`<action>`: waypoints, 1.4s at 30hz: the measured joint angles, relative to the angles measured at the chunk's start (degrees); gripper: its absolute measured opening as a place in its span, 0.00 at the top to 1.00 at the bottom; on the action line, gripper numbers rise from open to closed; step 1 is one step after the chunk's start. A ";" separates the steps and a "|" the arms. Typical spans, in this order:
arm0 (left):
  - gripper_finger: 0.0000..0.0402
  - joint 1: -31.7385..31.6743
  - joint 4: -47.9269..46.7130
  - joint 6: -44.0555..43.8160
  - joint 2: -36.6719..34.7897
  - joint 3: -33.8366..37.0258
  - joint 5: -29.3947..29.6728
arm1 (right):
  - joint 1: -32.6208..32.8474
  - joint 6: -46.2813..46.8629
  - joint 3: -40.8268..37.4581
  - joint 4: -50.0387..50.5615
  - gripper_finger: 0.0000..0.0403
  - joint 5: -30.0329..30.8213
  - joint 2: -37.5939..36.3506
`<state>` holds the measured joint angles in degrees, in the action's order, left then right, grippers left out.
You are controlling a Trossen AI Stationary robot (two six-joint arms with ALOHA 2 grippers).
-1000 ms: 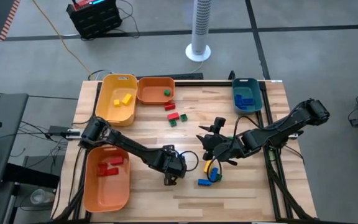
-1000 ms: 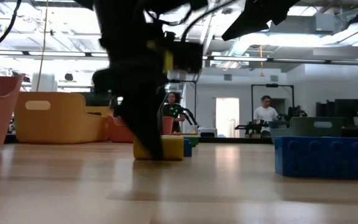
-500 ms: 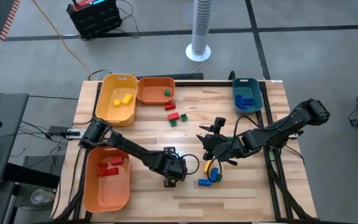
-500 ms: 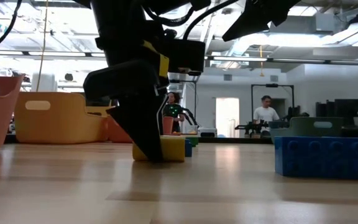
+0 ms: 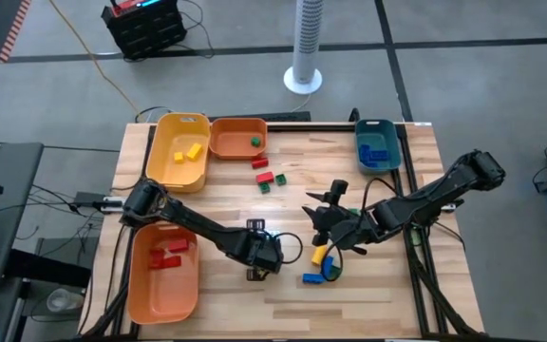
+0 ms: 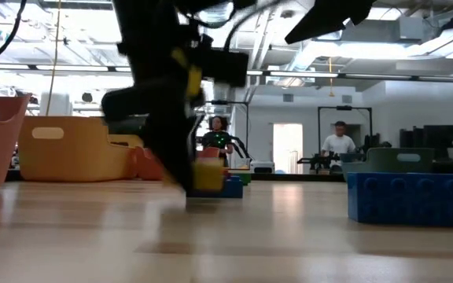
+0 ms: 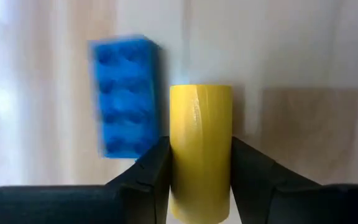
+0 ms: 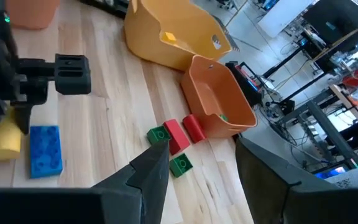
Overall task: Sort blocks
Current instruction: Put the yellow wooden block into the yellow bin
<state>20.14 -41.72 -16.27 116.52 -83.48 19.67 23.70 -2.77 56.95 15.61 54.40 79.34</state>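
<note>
I am wearing matte black all over: two jointed arms (image 5: 198, 228), looping black cables, blunt dark fingers (image 7: 151, 180).

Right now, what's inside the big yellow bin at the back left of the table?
Two yellow blocks lie on the floor of the yellow bin, seen from above. From table height its wall hides them, so only the top view shows them both.

From my station I see a grey concrete floor (image 5: 463, 85) around the wooden table (image 5: 292, 294), with a white tower fan (image 5: 305, 47) and a black crate (image 5: 145, 24) behind it. Level across: bright ceiling lights (image 6: 46, 59), a white doorway (image 6: 287, 148), and two people (image 6: 338, 145) at desks.
</note>
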 joint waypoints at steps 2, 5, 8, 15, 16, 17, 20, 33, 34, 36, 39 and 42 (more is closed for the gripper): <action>0.70 0.06 -1.88 0.35 -1.84 -0.14 1.43 | -0.02 0.67 0.02 0.19 0.51 0.10 -0.42; 0.70 0.11 -5.06 3.18 -3.80 -0.13 3.99 | -0.07 1.05 0.02 0.94 0.51 0.21 -0.55; 0.70 -0.42 -6.84 6.67 -5.78 -0.13 5.66 | -0.09 0.52 0.02 3.78 0.51 0.21 -0.70; 0.70 -6.74 -18.73 11.56 -13.34 1.53 10.31 | -5.51 -4.44 0.02 6.74 0.51 0.17 -2.96; 0.70 -8.26 -19.70 11.54 -15.17 2.70 10.43 | -6.38 -4.86 0.02 6.79 0.51 0.00 -3.37; 0.70 -9.97 -20.28 11.54 -17.06 4.10 10.65 | -7.17 -5.17 0.02 6.60 0.51 -0.11 -3.75; 0.70 -15.25 -20.05 11.60 -23.04 9.57 12.79 | -8.96 -6.10 0.02 6.43 0.51 -0.24 -4.75; 0.70 -46.30 -22.81 12.30 -40.38 19.02 17.44 | -10.22 -9.36 0.02 0.29 0.51 -0.65 -4.82; 0.70 -48.63 -23.44 12.95 -40.49 19.02 16.08 | -9.99 -9.63 0.02 -0.39 0.51 -0.74 -4.82; 0.70 -52.71 -24.80 14.17 -40.45 19.03 12.39 | -9.49 -9.79 0.02 -1.00 0.51 -1.14 -4.82; 0.70 -57.58 -27.39 15.20 -39.24 19.04 7.21 | -8.58 -9.75 0.02 -1.24 0.51 -1.61 -4.82; 0.70 -61.08 -30.16 15.45 -37.06 19.06 2.84 | -7.90 -9.75 0.02 -1.30 0.51 -1.71 -4.79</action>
<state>-40.94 -71.88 -0.82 79.46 -64.42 22.52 15.81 -12.51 56.97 14.30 52.68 74.54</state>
